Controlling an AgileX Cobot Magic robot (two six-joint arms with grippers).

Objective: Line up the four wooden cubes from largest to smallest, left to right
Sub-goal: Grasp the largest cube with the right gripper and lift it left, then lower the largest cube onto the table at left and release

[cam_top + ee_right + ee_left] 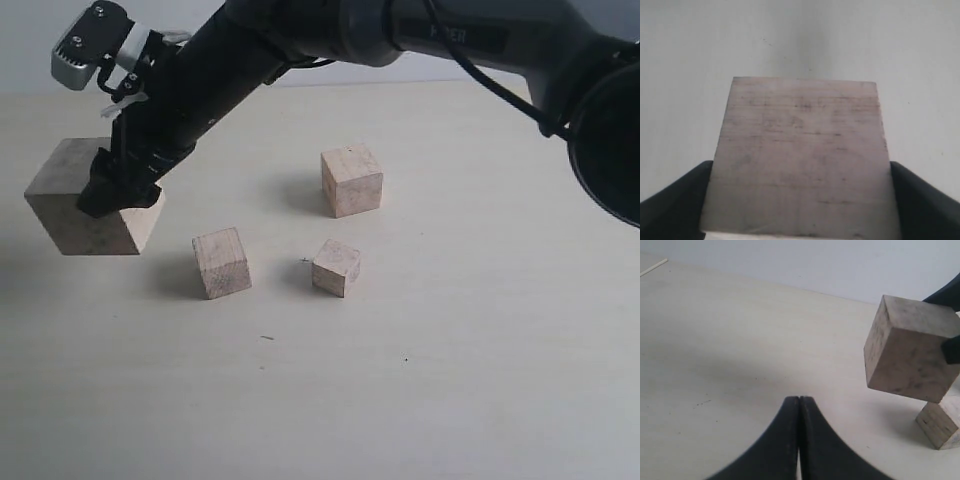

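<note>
The largest wooden cube (pixel 75 215) hangs tilted a little above the table at the far left, with my right gripper (pixel 120 188) shut on it after reaching across the middle. In the right wrist view this cube (pixel 800 150) fills the space between the black fingers (pixel 677 202). The second-largest cube (pixel 352 180) rests near the centre at the back. In front of it lie the medium cube (pixel 221 262) and the smallest cube (pixel 336 267). My left gripper (pixel 799 401) is shut on nothing, high over bare table, with the lifted cube (pixel 910 352) and a smaller cube (pixel 940 422) off to its side.
The pale tabletop (pixel 420 390) stretches wide in front of the cubes and to their right. My right arm (pixel 400 35) spans the back of the scene from the upper right. A light wall (pixel 815 260) stands behind the table edge.
</note>
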